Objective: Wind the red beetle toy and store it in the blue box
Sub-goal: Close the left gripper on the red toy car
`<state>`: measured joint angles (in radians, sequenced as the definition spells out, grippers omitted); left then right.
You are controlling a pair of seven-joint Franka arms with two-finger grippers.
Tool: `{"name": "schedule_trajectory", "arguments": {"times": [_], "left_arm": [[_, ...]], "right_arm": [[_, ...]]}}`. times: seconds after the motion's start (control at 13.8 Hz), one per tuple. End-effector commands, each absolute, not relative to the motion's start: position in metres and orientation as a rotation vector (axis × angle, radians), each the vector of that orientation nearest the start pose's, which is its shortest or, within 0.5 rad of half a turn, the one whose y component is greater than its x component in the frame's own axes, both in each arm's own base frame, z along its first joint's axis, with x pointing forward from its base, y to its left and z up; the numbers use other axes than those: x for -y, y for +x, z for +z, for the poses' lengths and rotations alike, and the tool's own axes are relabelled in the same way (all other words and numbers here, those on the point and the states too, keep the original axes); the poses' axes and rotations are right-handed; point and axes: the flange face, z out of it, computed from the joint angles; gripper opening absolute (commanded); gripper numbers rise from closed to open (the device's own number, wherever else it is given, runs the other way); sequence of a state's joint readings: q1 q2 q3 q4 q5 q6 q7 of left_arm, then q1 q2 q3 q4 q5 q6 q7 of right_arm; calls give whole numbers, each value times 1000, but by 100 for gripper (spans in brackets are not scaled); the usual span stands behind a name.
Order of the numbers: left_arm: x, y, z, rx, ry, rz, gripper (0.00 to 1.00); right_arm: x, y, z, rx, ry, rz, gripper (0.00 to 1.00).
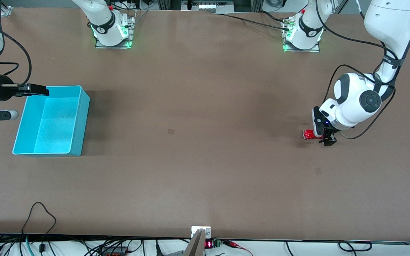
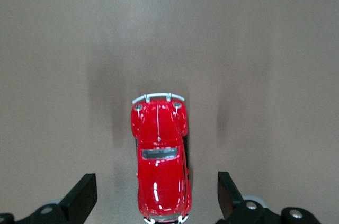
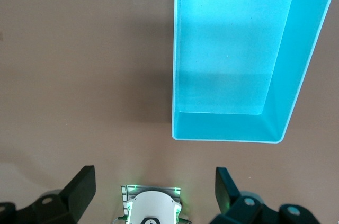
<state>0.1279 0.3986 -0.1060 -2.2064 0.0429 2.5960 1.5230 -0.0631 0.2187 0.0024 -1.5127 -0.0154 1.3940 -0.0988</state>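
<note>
My left claw [image 2: 153, 200] hangs wide open over the red beetle toy [image 2: 160, 158], fingers [image 2: 80, 197] flanking it without touching, near the bench's left-arm end. My right claw [image 3: 153, 192] waits wide open, holding nothing, above the empty blue box [image 1: 78, 121] at the right-arm end.

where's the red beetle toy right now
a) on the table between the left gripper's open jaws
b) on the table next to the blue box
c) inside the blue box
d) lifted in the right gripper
a: the red beetle toy sits on the table with the left gripper low around it, jaws open on either side, not yet closed.
</note>
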Motion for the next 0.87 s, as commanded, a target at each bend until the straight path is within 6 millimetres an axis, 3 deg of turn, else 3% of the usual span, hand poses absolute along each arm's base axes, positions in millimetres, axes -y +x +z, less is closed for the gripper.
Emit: {"name": "schedule_trajectory", "arguments": {"times": [0.0, 0.15, 0.44, 0.51, 0.73, 0.8], "left_arm": [[-13, 548, 195, -2212, -2243, -12, 98], [-12, 550, 195, -2207, -2235, -30, 89], [-11, 551, 191, -2202, -2227, -48, 81], [-11, 551, 190, -2202, -2224, -54, 70], [-11, 550, 187, -2202, -2228, -49, 68], [-11, 550, 187, -2204, -2226, -49, 63]], "right_arm": [[37, 586, 519, 71, -3085, 531, 100], [37, 586, 519, 71, -3085, 531, 100], [37, 586, 519, 68, -3083, 530, 100], [38, 586, 519, 66, -3082, 530, 100], [38, 586, 519, 63, -3082, 528, 100], [38, 586, 519, 66, -3082, 530, 100]]}}
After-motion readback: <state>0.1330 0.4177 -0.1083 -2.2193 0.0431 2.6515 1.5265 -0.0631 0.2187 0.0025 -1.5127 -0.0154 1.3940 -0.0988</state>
